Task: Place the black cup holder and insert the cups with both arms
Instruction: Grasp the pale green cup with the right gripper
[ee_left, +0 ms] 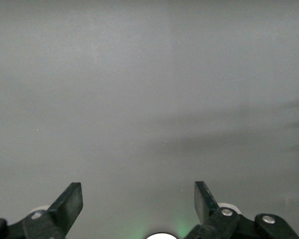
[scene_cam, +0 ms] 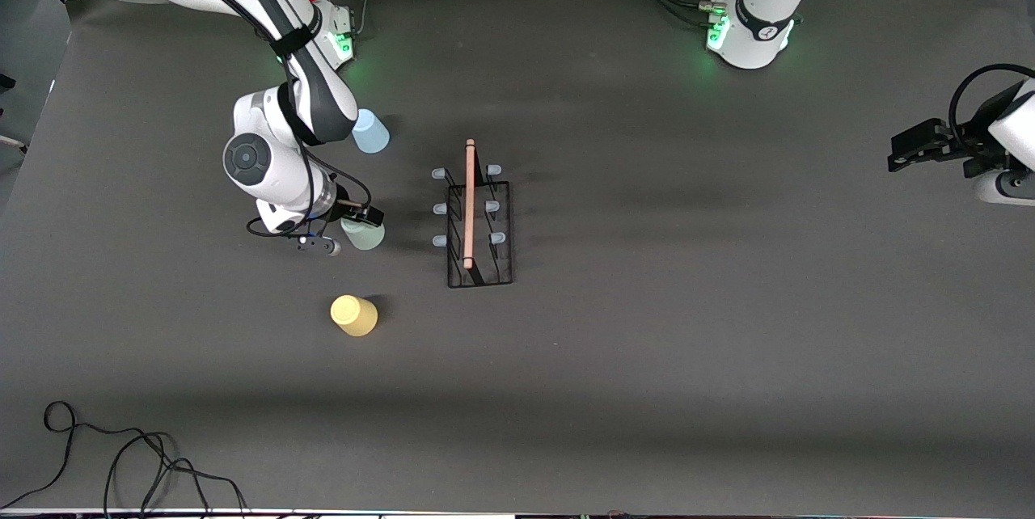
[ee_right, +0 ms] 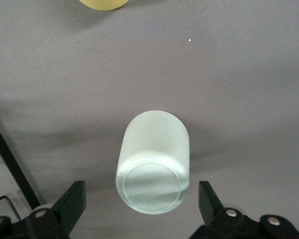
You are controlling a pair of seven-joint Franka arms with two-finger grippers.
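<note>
Nearest the camera, at the frame's lower left: yellow cup (scene_cam: 354, 315), upside down, untouched. At frame centre: black cup holder (scene_cam: 479, 226), already placed, pegs bare. Right gripper (scene_cam: 356, 226) at centre left, fingers spread around pale green cup (ee_right: 153, 162), not yet clenched. Light blue cup (scene_cam: 370, 132) in the upper left, beside the right arm. Left gripper (ee_left: 138, 199) at the right edge, released, waiting. Cups probably light, smooth, slightly slippery; best gripped across the sidewall. Dark matte table (scene_cam: 687, 341); loose black cable (scene_cam: 121, 462) at bottom left.
</note>
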